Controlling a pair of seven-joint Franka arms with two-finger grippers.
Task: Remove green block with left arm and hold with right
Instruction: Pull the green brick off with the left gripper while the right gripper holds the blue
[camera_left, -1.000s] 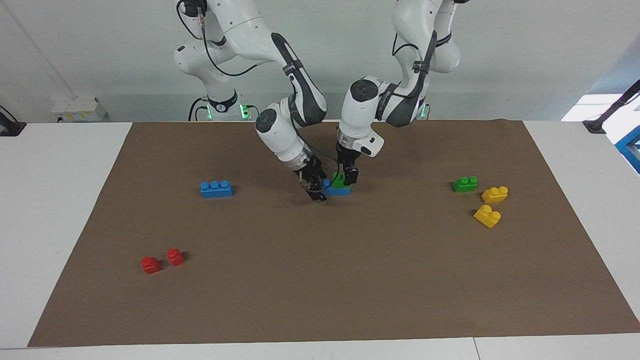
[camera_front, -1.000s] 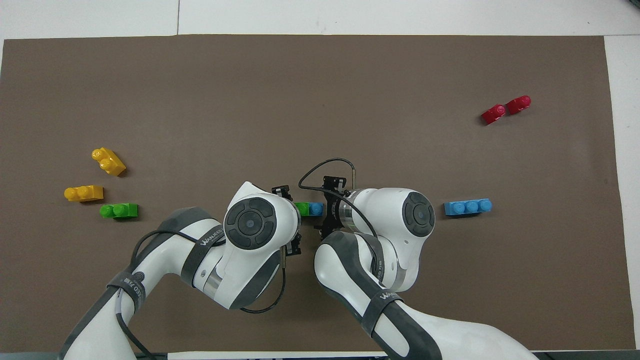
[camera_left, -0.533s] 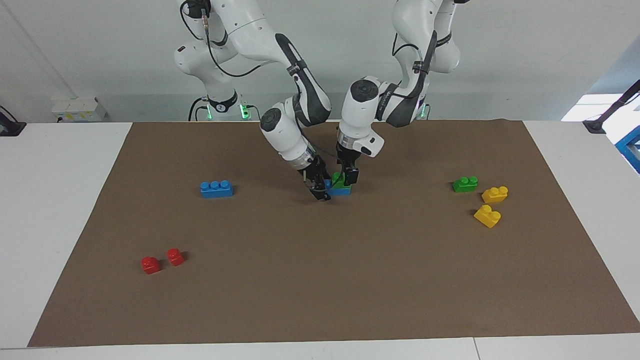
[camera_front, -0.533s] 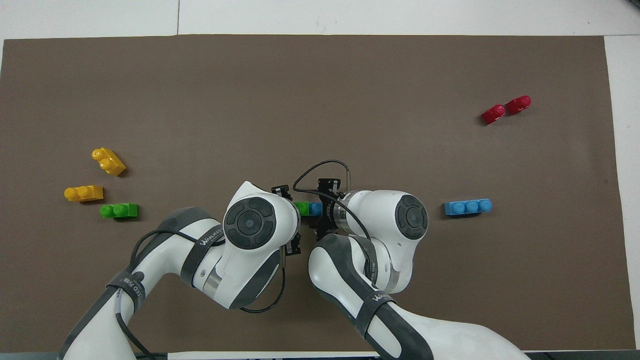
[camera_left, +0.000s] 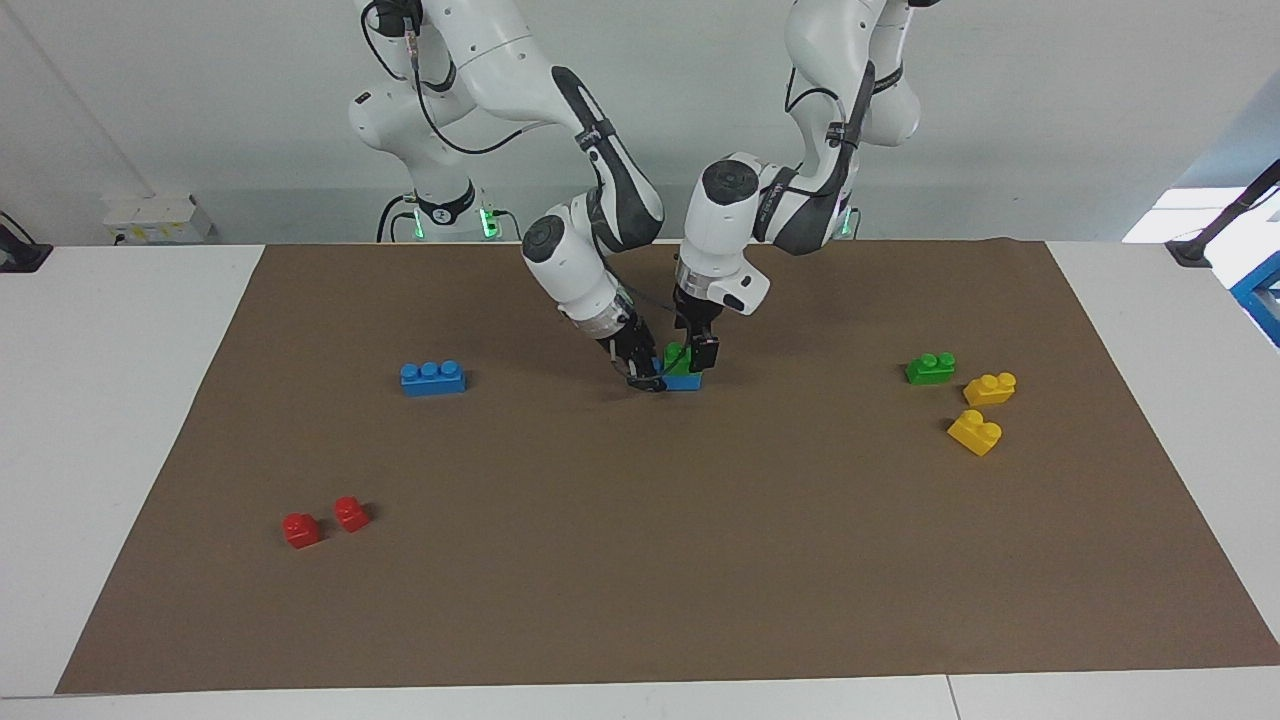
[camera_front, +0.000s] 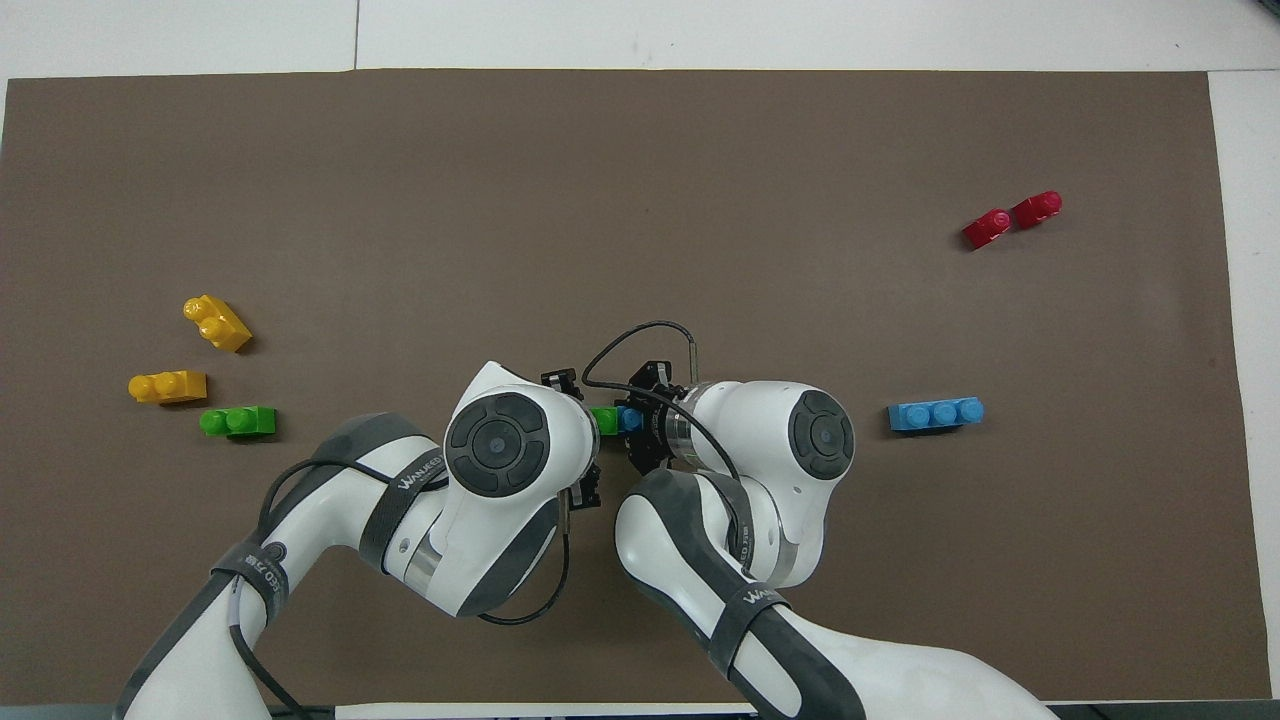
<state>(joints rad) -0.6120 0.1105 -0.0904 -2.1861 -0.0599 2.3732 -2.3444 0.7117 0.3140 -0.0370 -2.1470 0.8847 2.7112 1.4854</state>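
**Change over the last second.** The right claw (camera_left: 647, 381) has gone from wide apart to closed. It now clamps the free end of the blue base brick (camera_left: 687, 382), and its wrist has drawn in toward the stack. The left claw (camera_left: 692, 352) has not changed: its jaws stay apart, astride the green block (camera_left: 680, 358). No brick on the worktop (camera_left: 100, 400) has moved.

**Task object.** The green block sits on the blue base brick, at the end toward the left arm. The stack rests on the brown mat (camera_left: 640, 560), midway between the two ends of the worktop and close to the robots. In the overhead view only a sliver of the green block (camera_front: 603, 420) shows between the two wrists.

**Same depth as the stack.** A blue three-stud brick (camera_left: 432, 377) lies well apart toward the right arm's end. A second green brick (camera_left: 930, 368) lies well apart toward the left arm's end.

**Slightly farther from the robots.** Two yellow bricks (camera_left: 990, 388) (camera_left: 975, 432) lie just beside the second green brick, and none of the three touch.

**Farthest from the robots.** Two red bricks (camera_left: 301, 529) (camera_left: 350, 513) lie side by side toward the right arm's end.

**Edges and open room.** Every brick lies inside the mat's border. Bare mat surrounds the stack toward both ends. The broad strip of mat farther out than the yellow and red bricks carries nothing. The two wrists crowd the stack from either side and stand close together above it.
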